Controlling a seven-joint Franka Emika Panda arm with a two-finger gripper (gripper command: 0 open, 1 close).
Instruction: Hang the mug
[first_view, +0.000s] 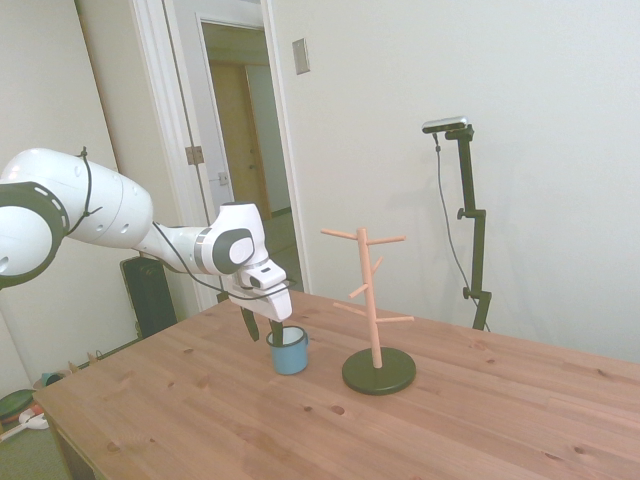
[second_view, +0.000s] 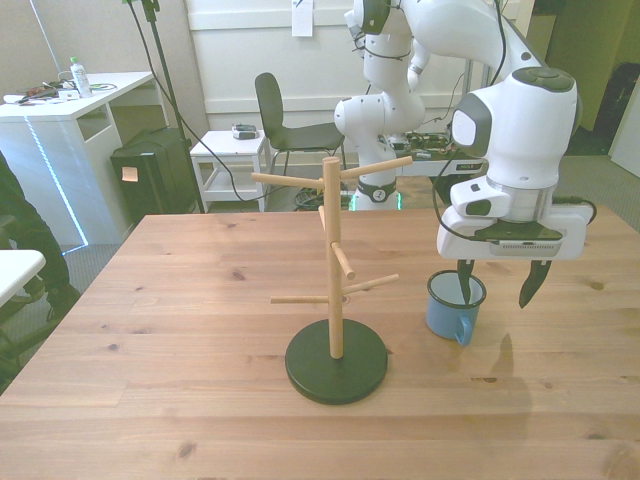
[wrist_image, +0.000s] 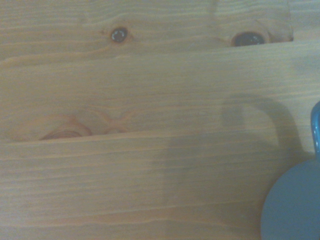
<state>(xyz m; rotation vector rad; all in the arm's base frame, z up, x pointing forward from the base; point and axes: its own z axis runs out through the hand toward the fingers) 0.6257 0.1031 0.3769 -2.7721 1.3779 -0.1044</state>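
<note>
We see the tool (second_view: 495, 287) spread wide, one finger dipped inside the enamel mug (second_view: 453, 307), the other outside its wall. The mug stands upright on the bench (second_view: 180, 330), just beside the peg stand (second_view: 335, 290).

In the wrist view the mug (wrist_image: 295, 205) is blurred and cut off at the edge — only a blue curve shows. In the side view its handle is hidden — one finger (first_view: 277, 330) covers part of the rim.

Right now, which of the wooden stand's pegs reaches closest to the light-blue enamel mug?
The low peg angling toward the front view's right, ending nearest the light-blue enamel mug; the other pegs sit higher or point away.
</note>
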